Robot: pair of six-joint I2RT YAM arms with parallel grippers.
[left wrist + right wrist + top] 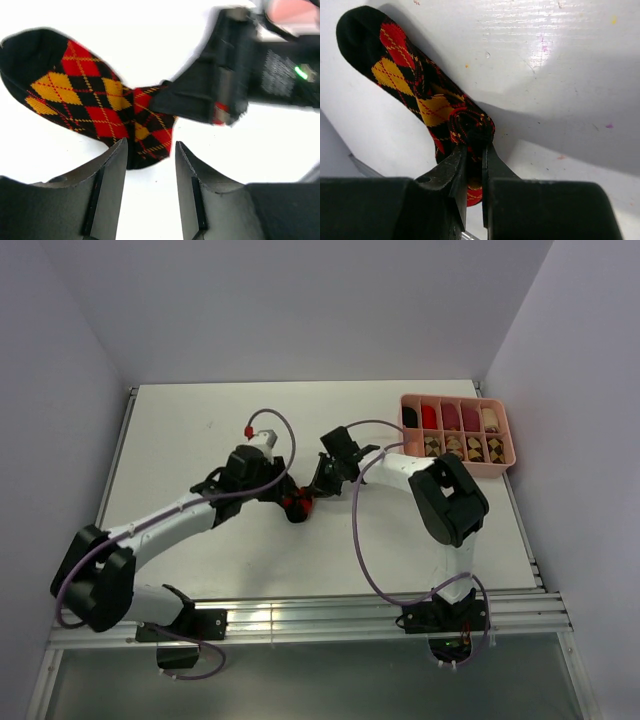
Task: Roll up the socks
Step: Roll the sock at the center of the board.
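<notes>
White surface point(180, 430) with pale walls on 3 sides carries the black-red-orange sock point(296, 506) near its middle, between the 2 arms' tips. From above the sock is only a small red-and-black patch. The right wrist view shows its black toe lying flat and far from the camera, while the near end is curled into a tight bunch point(420, 95). The right claw point(474, 150) pinches that bunch, its fingers pressed close on the fabric. The left wrist view shows the sock point(95, 105) spread flat with the diamonds plain to see and the right claw point(165, 102) gripping its folded end. The left claw point(150, 150) stands spread, holding nothing, with the sock's folded edge just beyond its gap. The overhead view shows the pink bin point(455, 400) at the far right corner. It has 2 rows of 5 compartments, with plain rolls in the back row and patterned rolls in the front row. Both arms reach in towards the middle, the left arm from the near left corner and the right arm with its elbow bent.
</notes>
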